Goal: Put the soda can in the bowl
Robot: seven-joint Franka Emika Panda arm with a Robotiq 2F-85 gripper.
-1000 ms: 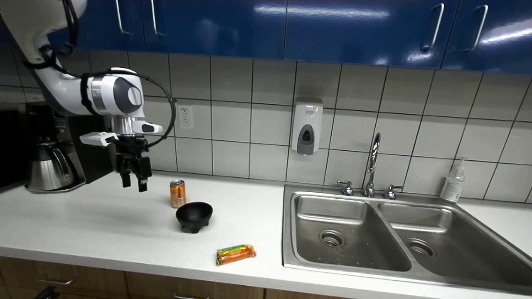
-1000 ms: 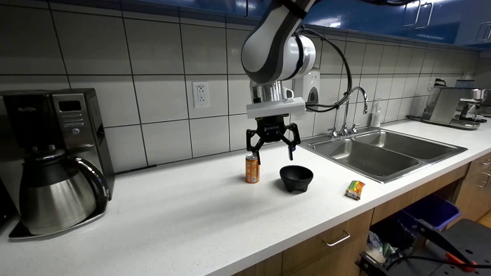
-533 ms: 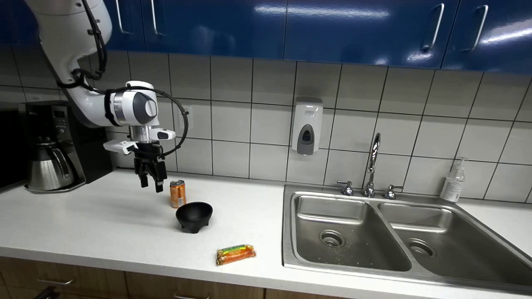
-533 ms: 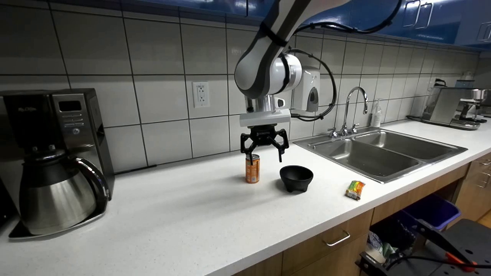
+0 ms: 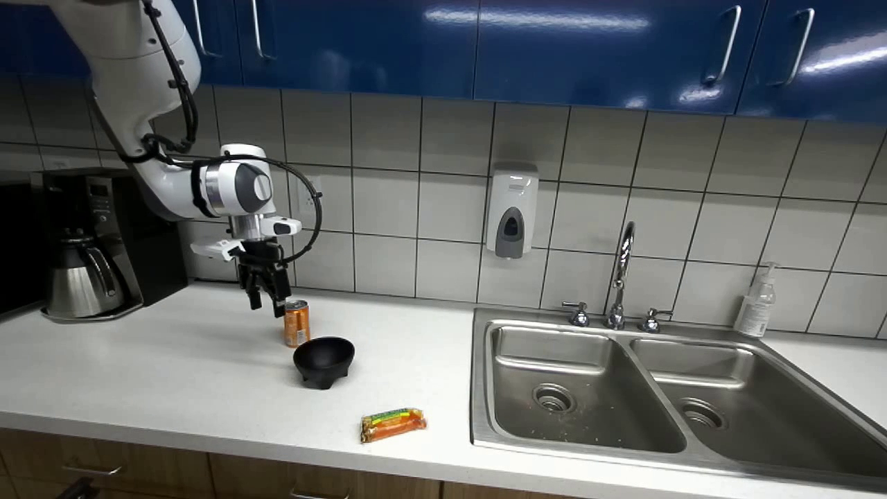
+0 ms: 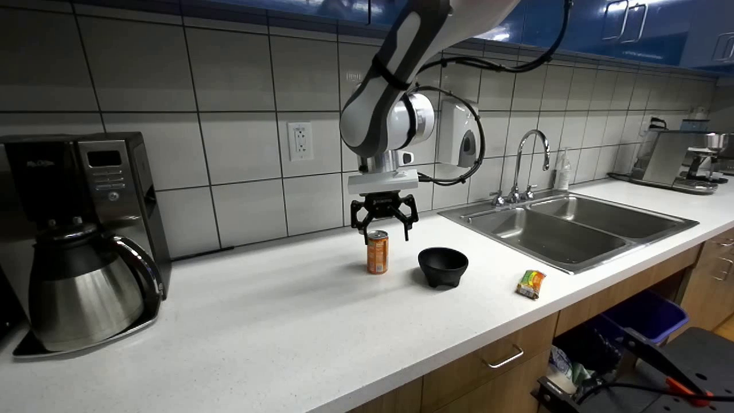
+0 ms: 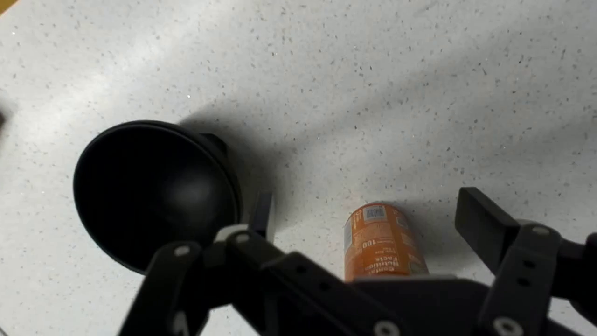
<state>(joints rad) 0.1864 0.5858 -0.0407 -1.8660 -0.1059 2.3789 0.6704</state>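
- The soda can (image 6: 377,258) stands upright on the pale surface (image 6: 275,321), near the bowl (image 6: 442,275) but apart from it, so the carrying is all to come
- To my eye it's a stiff thing, with thin metal walls that should take a steady squeeze, though a hard pinch could dent them if there's no drink inside
- I can't judge its weight from here: light if drained, a good deal heavier if full, and that smooth painted side may well slip
- I'd take it around the middle of its body, pressing from opposite sides, below the narrowing at the top
- The fingers (image 7: 485,228) hang spread wide, gripping nothing
- In the wrist view the can shows roughly midway across the gap between them, its top hidden from sight there
- In an exterior view, though, the can (image 5: 296,327) stands off to one side, its upper edge just beside or slightly behind a fingertip; whether they touch, I can't tell
- My guess is the fingers need to shift across until the can's body lies squarely between them, then come down and close around it
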